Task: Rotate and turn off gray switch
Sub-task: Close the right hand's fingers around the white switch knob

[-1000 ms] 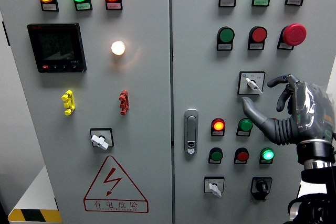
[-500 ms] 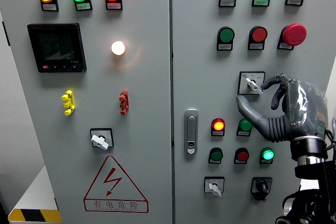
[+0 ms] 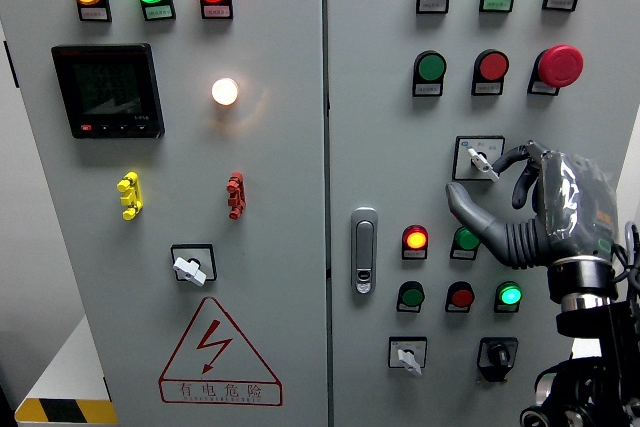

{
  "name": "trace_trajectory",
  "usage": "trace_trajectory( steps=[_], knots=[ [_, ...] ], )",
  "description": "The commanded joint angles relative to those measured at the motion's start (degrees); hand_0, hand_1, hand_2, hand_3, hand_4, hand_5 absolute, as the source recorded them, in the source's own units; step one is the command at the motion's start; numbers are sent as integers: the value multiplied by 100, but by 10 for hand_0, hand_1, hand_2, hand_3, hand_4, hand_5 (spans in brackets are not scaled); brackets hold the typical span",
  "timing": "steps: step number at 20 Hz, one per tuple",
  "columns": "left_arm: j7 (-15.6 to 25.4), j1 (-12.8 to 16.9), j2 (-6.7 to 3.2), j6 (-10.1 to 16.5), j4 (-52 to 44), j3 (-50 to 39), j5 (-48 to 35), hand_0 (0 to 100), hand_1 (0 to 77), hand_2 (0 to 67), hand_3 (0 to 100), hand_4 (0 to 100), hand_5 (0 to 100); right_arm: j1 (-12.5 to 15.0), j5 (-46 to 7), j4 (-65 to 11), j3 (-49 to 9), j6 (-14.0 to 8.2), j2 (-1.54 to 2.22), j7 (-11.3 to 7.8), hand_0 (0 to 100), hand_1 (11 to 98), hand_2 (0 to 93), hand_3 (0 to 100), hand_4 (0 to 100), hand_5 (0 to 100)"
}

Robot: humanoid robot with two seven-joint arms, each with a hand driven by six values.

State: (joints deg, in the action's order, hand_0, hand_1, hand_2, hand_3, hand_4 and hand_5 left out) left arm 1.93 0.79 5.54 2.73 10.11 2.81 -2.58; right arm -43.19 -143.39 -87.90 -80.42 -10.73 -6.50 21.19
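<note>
Looking at the right door of the cabinet (image 3: 380, 127), the gray switch (image 3: 480, 159) sits in a square plate about halfway up, just under the row with the green button, red button and big red mushroom button (image 3: 560, 64). Its little lever has its long axis on a diagonal, running from upper left down to lower right, with the pale tip toward the lower right. The right hand (image 3: 530, 209) is right next to it, fingers loosely curled and spread, thumb poking out below the switch, index fingertip just beside the lever; can't tell if it's actually touching. Nothing pinched yet. Only readable marking is the warning triangle (image 3: 218, 347) on the left door with red Chinese characters; the small button labels are too tiny to read.
</note>
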Motion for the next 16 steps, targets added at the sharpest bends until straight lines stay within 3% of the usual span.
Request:
trace_trajectory(
  steps=[1, 12, 16],
  knots=[
    [0, 0, 0, 0, 0, 0, 3, 0, 0, 105, 212, 130, 129, -14, -22, 19, 0, 1, 0, -1, 0, 412, 590, 944, 1000, 956],
    [0, 0, 0, 0, 0, 0, 3, 0, 0, 105, 213, 130, 128, -102, -118, 45, 27, 9, -9, -1, 0, 372, 628, 992, 1000, 979],
    [0, 0, 0, 0, 0, 0, 3, 0, 0, 105, 213, 130, 128, -102, -391, 124, 27, 9, -18, -10, 0, 367, 629, 994, 1000, 980]
  ],
)
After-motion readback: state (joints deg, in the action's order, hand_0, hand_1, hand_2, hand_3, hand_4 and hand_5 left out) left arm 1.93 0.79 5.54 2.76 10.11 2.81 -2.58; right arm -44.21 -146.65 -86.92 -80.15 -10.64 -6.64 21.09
